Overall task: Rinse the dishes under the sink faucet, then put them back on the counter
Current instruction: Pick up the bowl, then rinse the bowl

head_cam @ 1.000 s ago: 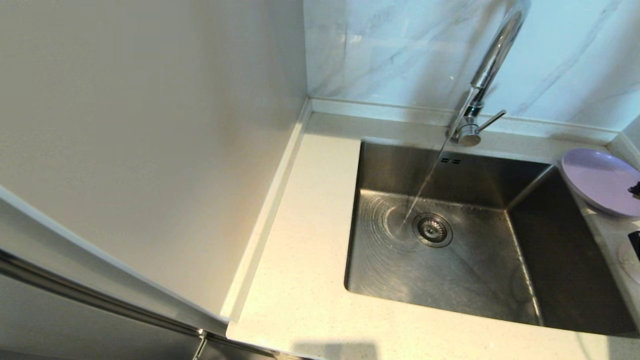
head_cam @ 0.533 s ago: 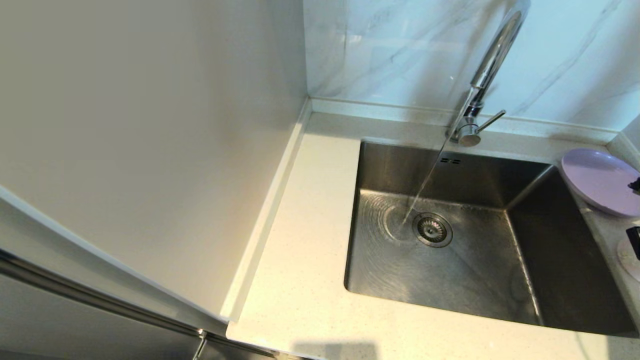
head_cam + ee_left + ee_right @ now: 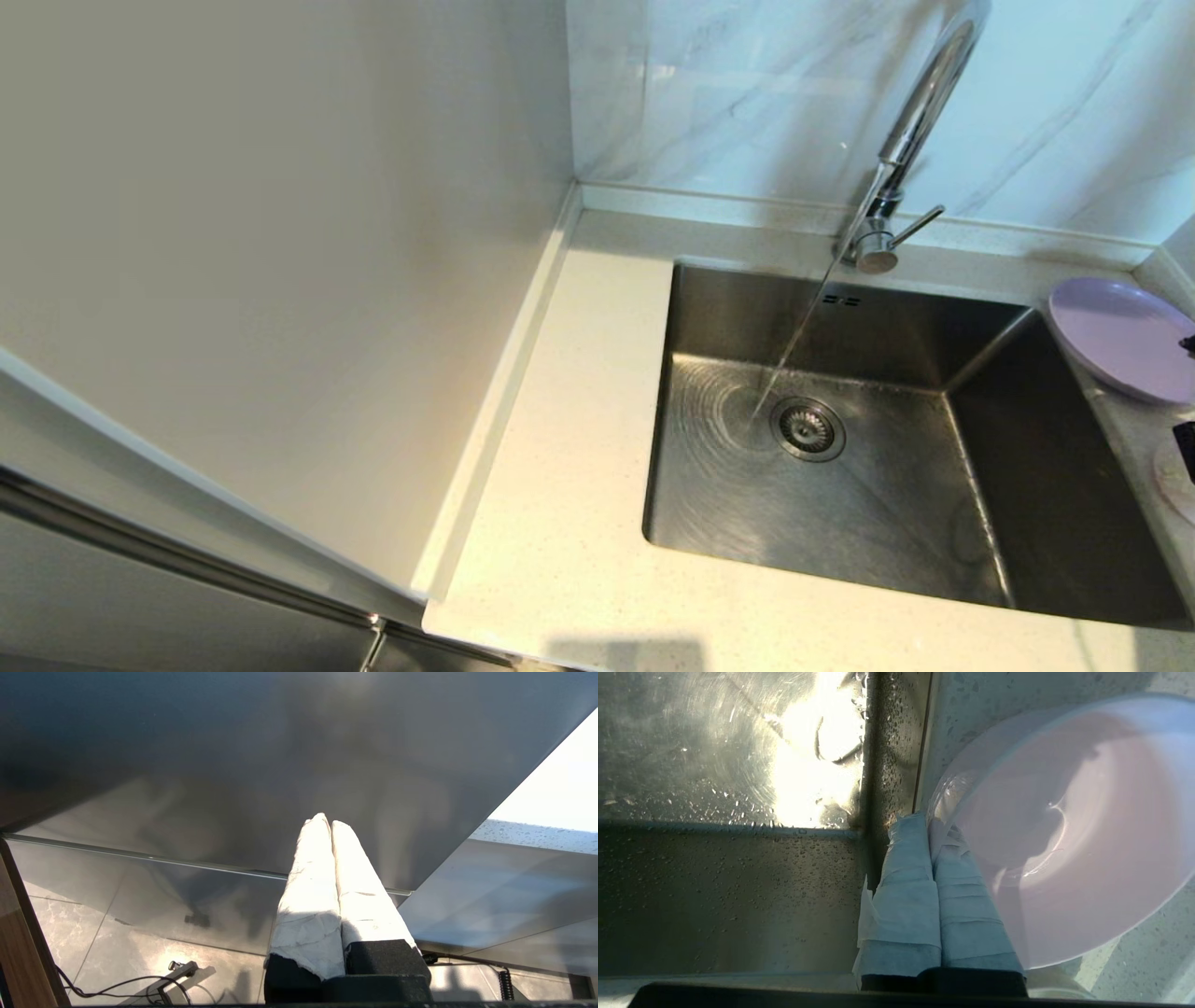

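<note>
Water runs from the sink faucet [image 3: 910, 121] into the sink [image 3: 887, 532], landing beside the drain strainer [image 3: 808, 429]. The lilac plate [image 3: 1116, 336] lies on the counter [image 3: 579, 448] at the sink's far right corner. In the right wrist view, my right gripper [image 3: 930, 820] is shut on the rim of the pale pink bowl [image 3: 1073, 826], which sits over the counter just beside the sink's edge. In the head view only a sliver of that bowl [image 3: 1181, 481] and a dark bit of the gripper [image 3: 1187, 437] show at the right border. My left gripper [image 3: 327, 820] is shut, held still, holding nothing.
A white wall panel [image 3: 280, 233] rises along the counter's left side, and marble-veined tiles [image 3: 747, 93] stand behind the faucet. The faucet's side lever [image 3: 920, 227] points right. Droplets cover the sink wall [image 3: 714, 882] next to the right gripper.
The right gripper and the bowl have slid slightly right, further out of the head view. The water keeps running and the plate has not moved.
</note>
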